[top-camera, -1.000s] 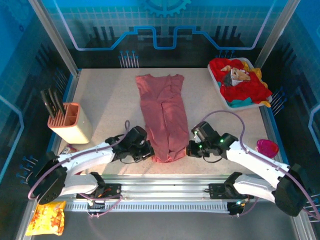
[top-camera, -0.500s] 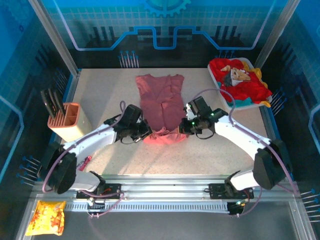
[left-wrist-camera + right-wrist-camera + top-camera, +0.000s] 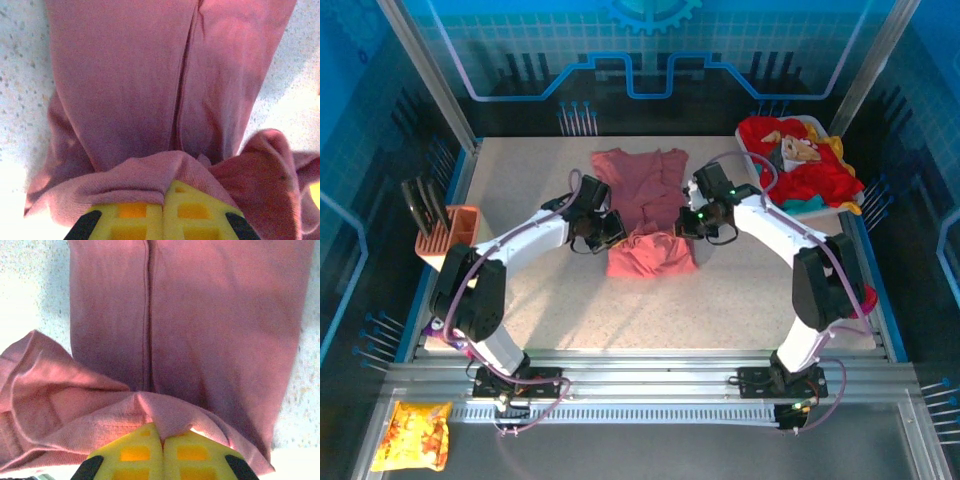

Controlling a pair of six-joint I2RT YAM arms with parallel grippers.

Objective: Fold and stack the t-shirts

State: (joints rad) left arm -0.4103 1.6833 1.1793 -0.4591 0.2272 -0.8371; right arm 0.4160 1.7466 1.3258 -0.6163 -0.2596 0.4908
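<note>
Pink t-shirt (image 3: 642, 185) hem now farther back (doubled over), tray (image 3: 750, 152) holding shirts (image 3: 812, 178)

We see a plain dusty rose t-shirt (image 3: 645, 215), unpatterned, its centre seam a darker line in the wrist views. The table (image 3: 540, 190) beneath it is pale beige with fine dark speckles. At the far right, a white tray (image 3: 752, 165) holds a bright red t-shirt (image 3: 815, 178), with yellow cloth (image 3: 834, 146) and teal cloth (image 3: 808, 206) at its edges. At the left, the knife block (image 3: 455, 222) is peach-orange and its handles are black. The near-left snack bag (image 3: 415, 437) is orange-yellow. The left arm (image 3: 520, 245) and right arm (image 3: 780, 235) are white with black joints. The left gripper (image 3: 164, 210) and right gripper (image 3: 162, 447) have yellow fingers (image 3: 130, 222) with orange square insets. The backdrop (image 3: 520, 50) is blue with a fine grid.
</note>
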